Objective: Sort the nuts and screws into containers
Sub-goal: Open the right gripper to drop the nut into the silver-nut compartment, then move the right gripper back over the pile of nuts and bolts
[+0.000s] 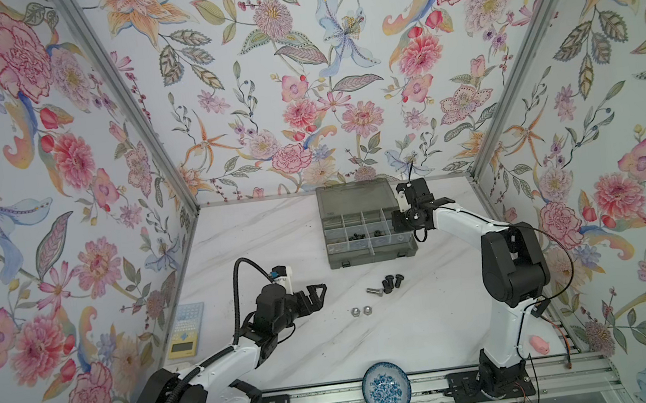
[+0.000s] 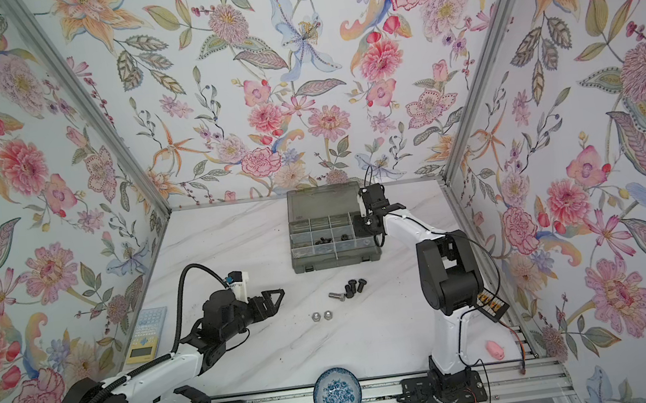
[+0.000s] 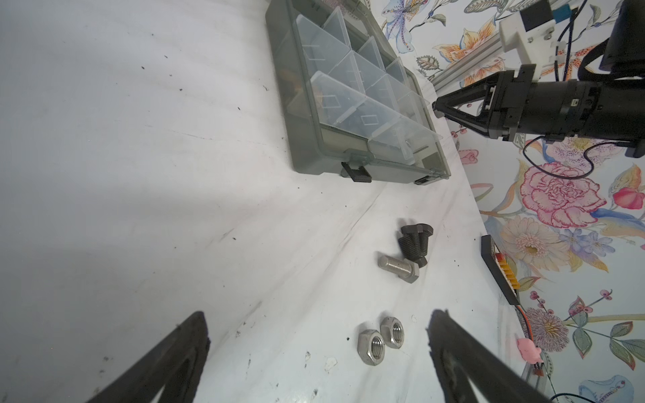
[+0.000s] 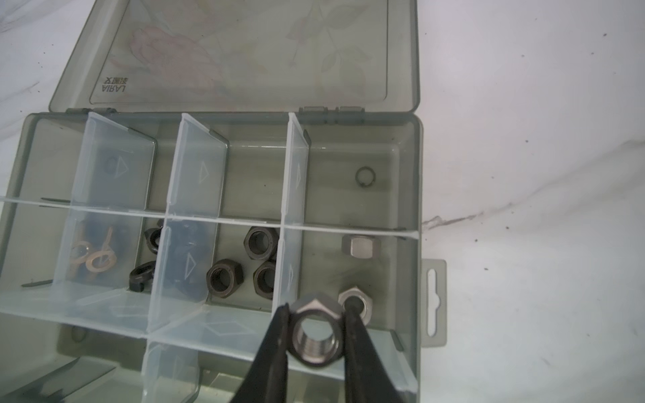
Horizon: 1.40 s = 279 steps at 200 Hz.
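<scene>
Nearest the lens: a silver nut (image 4: 316,329), pinched across its flats by the right gripper (image 4: 316,308), jaws narrowly apart, above the organiser box (image 4: 417,209), over its end compartment (image 4: 321,265) with two more silver nuts (image 4: 357,246). Lower inside the dividers, then release. Left gripper (image 3: 319,314) spread wide, empty, near two table nuts (image 3: 371,347); screws (image 3: 413,240) beyond.

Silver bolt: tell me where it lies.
In both top views the silver bolt lies on the table slightly right of centre, at the left end of the black bolts, between the organiser box and two silver nuts.
</scene>
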### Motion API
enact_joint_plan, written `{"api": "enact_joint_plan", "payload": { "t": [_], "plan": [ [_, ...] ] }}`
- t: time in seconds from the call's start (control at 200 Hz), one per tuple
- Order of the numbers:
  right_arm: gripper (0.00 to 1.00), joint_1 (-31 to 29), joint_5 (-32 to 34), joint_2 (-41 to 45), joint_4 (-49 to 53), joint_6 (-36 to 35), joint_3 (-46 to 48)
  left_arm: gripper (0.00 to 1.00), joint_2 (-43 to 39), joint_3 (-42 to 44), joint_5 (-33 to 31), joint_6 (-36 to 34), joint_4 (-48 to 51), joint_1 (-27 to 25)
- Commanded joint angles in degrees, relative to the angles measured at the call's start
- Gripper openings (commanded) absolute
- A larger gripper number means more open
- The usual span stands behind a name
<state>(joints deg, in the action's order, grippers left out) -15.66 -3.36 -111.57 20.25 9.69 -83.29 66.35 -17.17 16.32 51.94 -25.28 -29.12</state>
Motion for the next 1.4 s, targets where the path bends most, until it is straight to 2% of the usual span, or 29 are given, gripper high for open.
{"api": "enact_joint_plan", "payload": {
  "t": [0.0, 0.255, 0.29, 0.415, 0.485, 0.691, 0.951, 1.191, 1.391],
  "plan": [
    [0.09, -0.2, 0.9, -1.5, 1.5, 0.3, -1.8, 0.99, -0.9, -0.9, 0.3, 0.4, 0.8, 0.8],
    [0.13, -0.2, 0.3, -2.8, 1.6, -0.2, -1.7, 0.99, 0.2, -1.8, 0.4, 0.0, 1.2, 0.8],
    [0.17, -0.2, 0.2, -2.9, 1.7, -0.2, -1.8, 0.99, 0.4, -1.9, 0.5, 0.0, 1.2, 0.9],
    [0.39, -0.2, 0.1, -2.6, 2.2, -0.3, -2.1, 1.0, 0.5, -2.1, 0.6, 0.0, 1.0, 0.8],
    [0.46, 0.0, -0.5, -2.0, 2.6, -0.8, -2.3, 0.99, 0.4, -2.0, 0.7, 0.0, 1.0, 0.9],
    [0.51, 0.0, -5.2, 2.9, 3.2, -2.5, -1.0, 0.99, -0.1, -1.7, 0.8, 0.2, 1.3, 0.7],
    [0.57, -0.8, -20.2, 11.9, 5.4, -2.8, 6.4, 0.99, -1.0, -2.3, -0.1, -1.2, 4.1, 0.8],
    [0.6, -5.7, -22.7, 18.8, 6.2, -3.8, 15.8, 0.99, 0.0, -2.9, 0.6, -1.0, 3.7, 0.8],
    [0.62, -12.8, -21.7, 21.4, 6.8, -4.6, 21.2, 0.99, 1.2, -3.3, 0.6, -0.1, 3.4, 0.8]
  ]
}}
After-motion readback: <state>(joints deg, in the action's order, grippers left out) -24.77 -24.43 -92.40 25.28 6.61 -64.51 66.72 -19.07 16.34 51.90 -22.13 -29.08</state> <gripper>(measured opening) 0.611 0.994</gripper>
